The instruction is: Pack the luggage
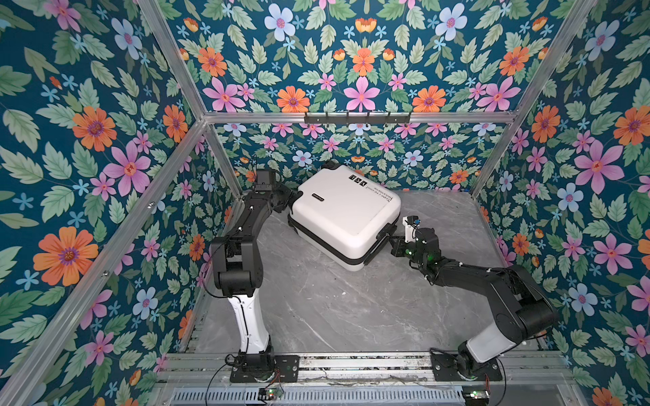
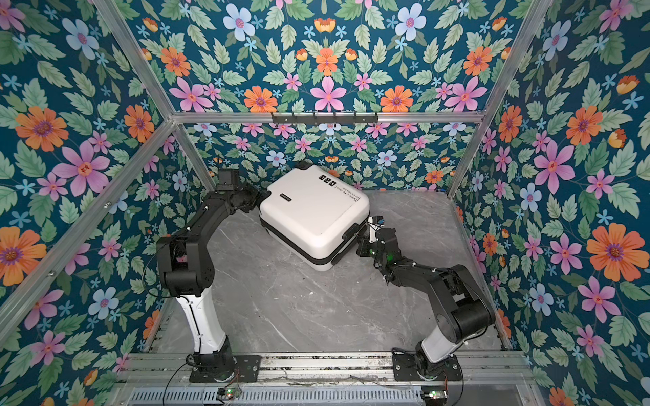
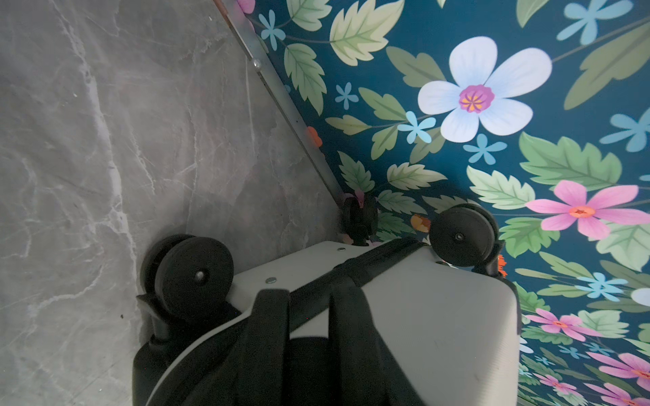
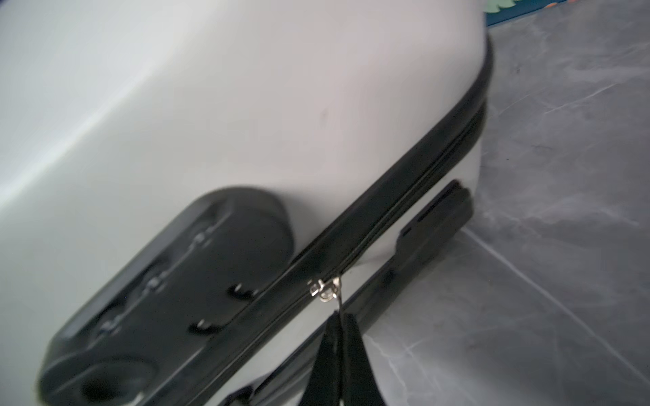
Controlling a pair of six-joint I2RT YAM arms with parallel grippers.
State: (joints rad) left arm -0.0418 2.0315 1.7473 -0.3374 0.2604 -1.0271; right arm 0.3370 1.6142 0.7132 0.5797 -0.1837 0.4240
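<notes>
The luggage (image 1: 346, 214) (image 2: 313, 214) is a white hard-shell suitcase lying flat and closed at the back of the grey table, turned at an angle. Its black zipper band runs round the side. My left gripper (image 1: 292, 202) (image 2: 262, 200) is against its wheel end. In the left wrist view the gripper (image 3: 309, 291) has its fingers apart, astride the band on the shell (image 3: 439, 316), between two black wheels (image 3: 193, 277). At the suitcase's right edge, my right gripper (image 1: 390, 239) (image 4: 339, 320) is shut on the metal zipper pull (image 4: 327, 290), beside the black lock (image 4: 176, 281).
The grey marble table (image 1: 334, 298) stretches bare-topped in front of the suitcase. Floral walls with aluminium posts close in the back and both sides. A black hook rail (image 1: 357, 117) hangs on the back wall above. The suitcase's far wheels (image 3: 460, 235) sit near the back wall.
</notes>
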